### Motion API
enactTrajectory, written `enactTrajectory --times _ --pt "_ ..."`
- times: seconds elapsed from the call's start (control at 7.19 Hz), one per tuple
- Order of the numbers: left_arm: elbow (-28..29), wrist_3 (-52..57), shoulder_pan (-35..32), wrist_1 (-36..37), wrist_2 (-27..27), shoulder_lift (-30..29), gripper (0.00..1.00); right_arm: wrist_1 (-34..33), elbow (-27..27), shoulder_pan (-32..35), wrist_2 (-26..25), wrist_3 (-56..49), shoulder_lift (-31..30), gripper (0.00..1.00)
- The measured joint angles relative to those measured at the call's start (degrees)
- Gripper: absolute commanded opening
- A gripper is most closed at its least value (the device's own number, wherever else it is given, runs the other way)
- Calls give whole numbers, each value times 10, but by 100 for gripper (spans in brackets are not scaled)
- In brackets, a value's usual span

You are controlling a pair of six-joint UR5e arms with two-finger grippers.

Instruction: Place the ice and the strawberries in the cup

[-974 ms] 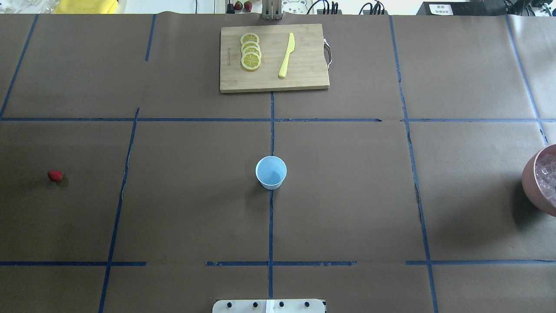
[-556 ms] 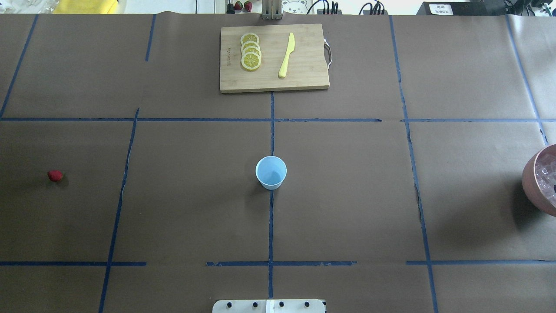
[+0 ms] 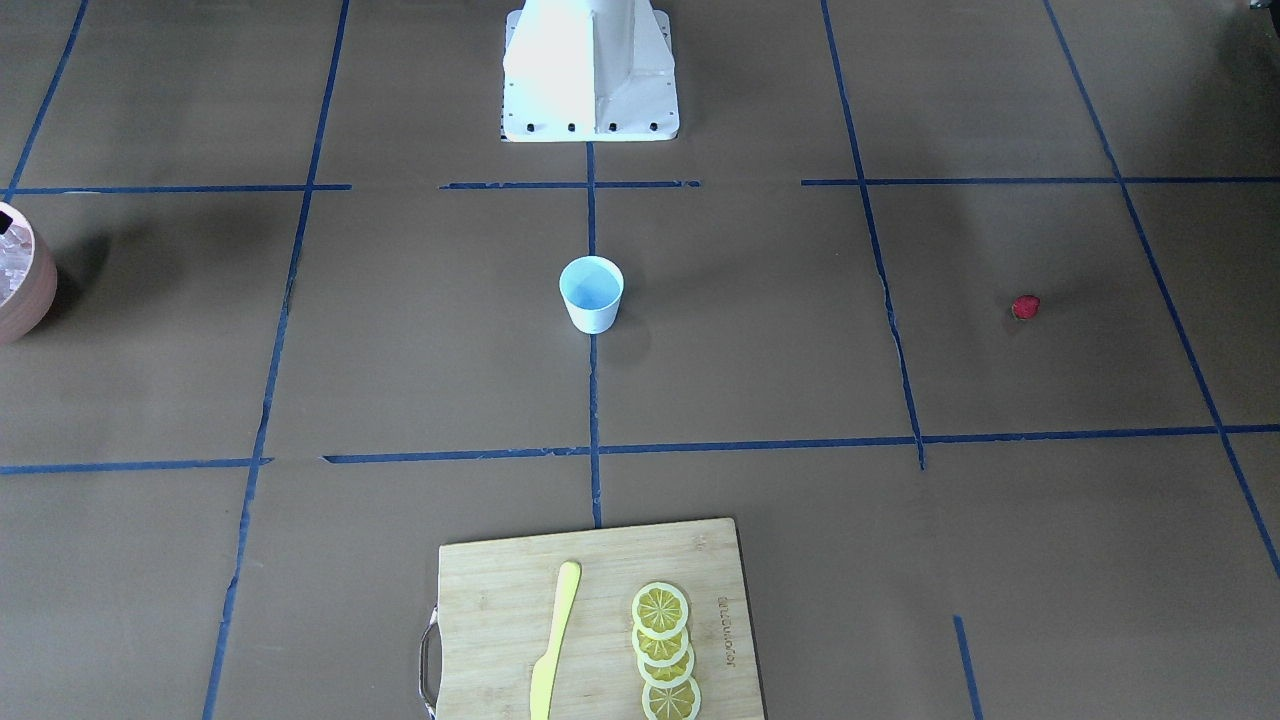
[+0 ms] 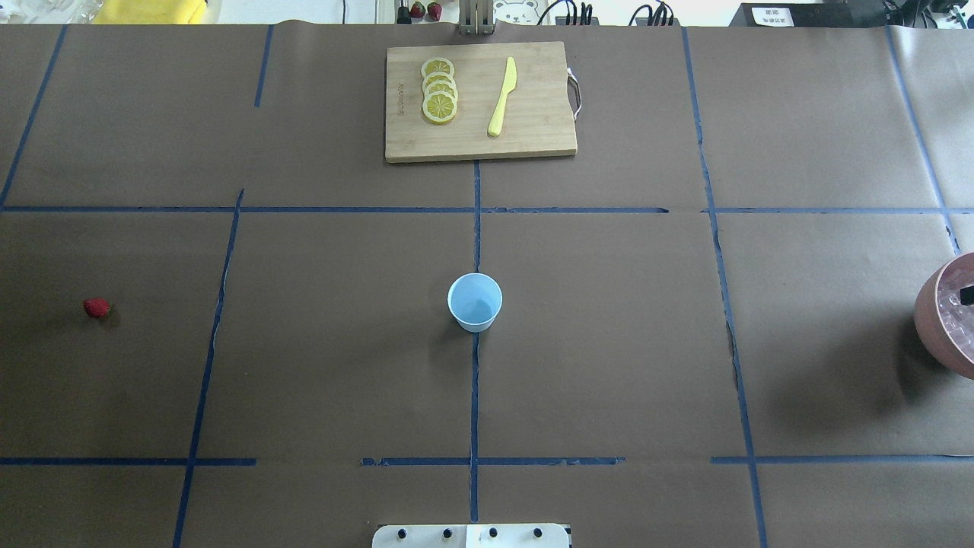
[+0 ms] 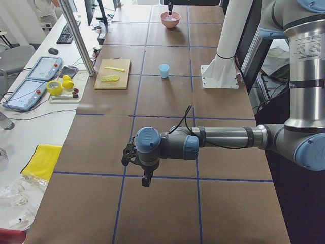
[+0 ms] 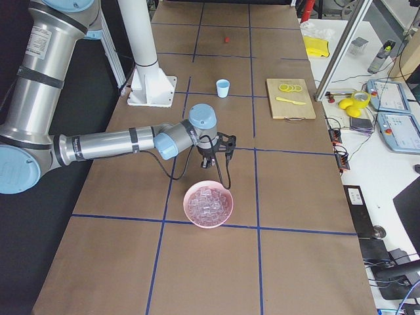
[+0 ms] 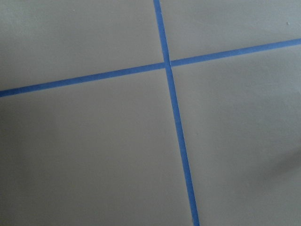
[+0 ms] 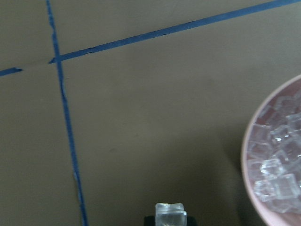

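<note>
The right claw (image 6: 214,162) is pinching one ice cube (image 8: 170,213) between its fingertips, hanging just beside the pinkish bowl (image 4: 929,323). In the wrist view the bowl's rim is curving in at about 2 o'clock from the cube, with the rest of the ice (image 8: 277,162) heaped inside. The left claw (image 5: 147,179) is pointing down over the surface (image 4: 609,365) near a crossing of blue tape (image 7: 168,64); whether it is spread or pressed together I cannot tell. Seen from overhead, the cup (image 4: 474,303) is standing upright at the middle of the surface on a tape line. The strawberry (image 4: 97,307) is lying well apart at its 9 o'clock, the bowl is sitting far out at 3 o'clock, and the cutting board (image 4: 533,137) — carrying lemon slices (image 4: 439,90) and a yellow knife (image 4: 502,97) — is lying at 12 o'clock.
</note>
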Motion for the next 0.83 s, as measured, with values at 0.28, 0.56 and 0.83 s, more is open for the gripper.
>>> enactTrajectory --times 0.28,0.56,0.83 --pt "-12 1 1 -2 -5 6 100 0 21 -99 -4 169 92 0" --pt "-18 0 1 0 -25 11 100 -7 -1 -209 -41 350 226 0" --pt "-37 -1 2 3 -37 26 100 -73 -74 -281 -104 449 389 0"
